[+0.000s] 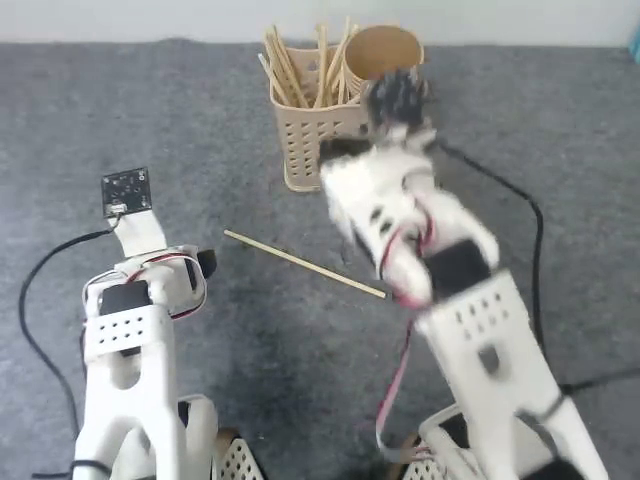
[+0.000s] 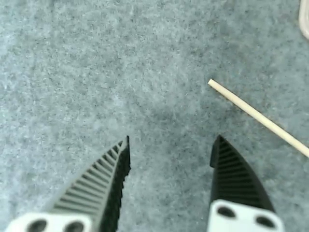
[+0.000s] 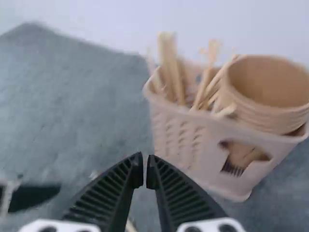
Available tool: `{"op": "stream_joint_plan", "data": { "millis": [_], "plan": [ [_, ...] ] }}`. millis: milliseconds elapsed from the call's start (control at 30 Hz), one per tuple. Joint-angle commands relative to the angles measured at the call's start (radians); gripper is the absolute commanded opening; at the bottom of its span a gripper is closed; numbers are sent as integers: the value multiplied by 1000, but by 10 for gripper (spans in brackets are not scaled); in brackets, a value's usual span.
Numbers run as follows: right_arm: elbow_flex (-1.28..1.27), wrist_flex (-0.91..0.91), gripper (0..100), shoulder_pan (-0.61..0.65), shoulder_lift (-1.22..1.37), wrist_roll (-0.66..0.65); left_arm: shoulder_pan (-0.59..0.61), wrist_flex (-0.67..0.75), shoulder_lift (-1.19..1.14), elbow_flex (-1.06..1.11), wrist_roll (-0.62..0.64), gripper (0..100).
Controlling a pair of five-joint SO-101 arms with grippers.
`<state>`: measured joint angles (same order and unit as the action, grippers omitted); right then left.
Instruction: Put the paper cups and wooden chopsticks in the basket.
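Now | L end effector [image 2: 172,139] released | R end effector [image 3: 145,162] clenched (by basket [image 3: 186,137]) | chopstick [image 1: 305,264] outside

The high view looks steeply down over the table [image 1: 120,100]. The left wrist view faces down, close to it, sharing the chopstick [image 2: 256,116] with the high view. The right wrist view looks level at the basket [image 3: 193,140], also shared.
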<state>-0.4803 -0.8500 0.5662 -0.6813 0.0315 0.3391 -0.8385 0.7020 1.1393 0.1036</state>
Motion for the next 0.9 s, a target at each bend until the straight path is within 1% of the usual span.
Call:
{"op": "stream_joint_plan", "data": {
  "millis": [0, 100, 200, 300, 400, 533, 700, 767, 867],
  "plan": [
    [-51, -90, 34, 42, -119, -11, 3, 23, 2, -47, 8, 261],
    [-66, -157, 35, 44, -104, -8, 3, 23, 2, -47, 8, 261],
    [-66, -239, 36, 45, -35, -3, 3, 23, 0, -45, 8, 261],
    [-68, -248, 36, 44, 81, -8, 3, 23, 0, -45, 8, 261],
    [-68, -203, 37, 45, 226, -18, 3, 23, 0, -45, 8, 261],
    [-66, -101, 43, 85, 438, -104, 5, 46, 0, -36, 6, 261],
    [-34, 31, 156, 101, 677, -158, 5, 55, 0, -31, 6, 261],
    [20, 28, 182, 101, 757, -184, 5, 55, 0, -31, 6, 261],
    [114, -21, 183, 99, 851, -193, 5, 55, 0, -31, 6, 261]
  ]
}}
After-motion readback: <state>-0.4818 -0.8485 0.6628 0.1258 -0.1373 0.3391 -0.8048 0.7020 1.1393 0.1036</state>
